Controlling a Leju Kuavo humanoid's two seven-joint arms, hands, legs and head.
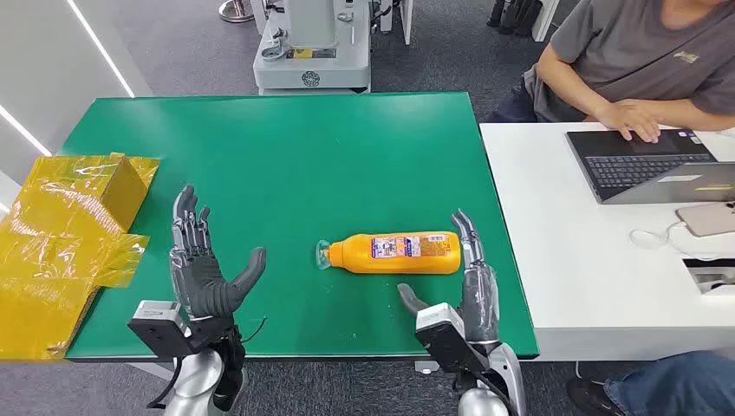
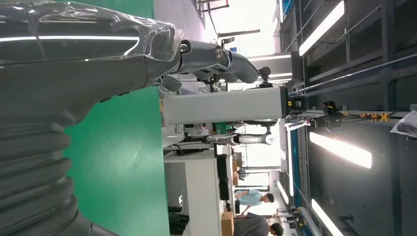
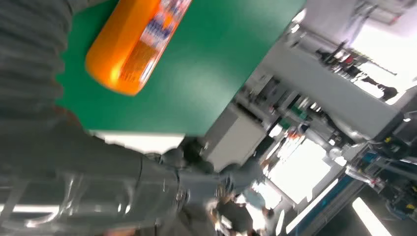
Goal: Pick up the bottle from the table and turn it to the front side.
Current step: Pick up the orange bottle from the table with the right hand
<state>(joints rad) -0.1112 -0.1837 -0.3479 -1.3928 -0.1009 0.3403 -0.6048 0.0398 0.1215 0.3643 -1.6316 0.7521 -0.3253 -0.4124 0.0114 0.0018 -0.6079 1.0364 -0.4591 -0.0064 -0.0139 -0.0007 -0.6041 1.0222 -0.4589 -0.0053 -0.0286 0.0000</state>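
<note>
Nothing picked up yet. Orange plastic bottle with a clear cap and a printed label [image 1: 394,252] on its side on the green-topped table [image 1: 286,156], near the front edge, cap end toward the left. Right hand [image 1: 464,290] just beside the bottle's base end, fingers spread wide, holding nothing; not touching the bottle. Left hand [image 1: 201,269] well apart to the left, palm open, fingers wide. Crumpled yellow film [image 1: 69,225] at the table's left edge. Grasp, lift and turn all left to do.
</note>
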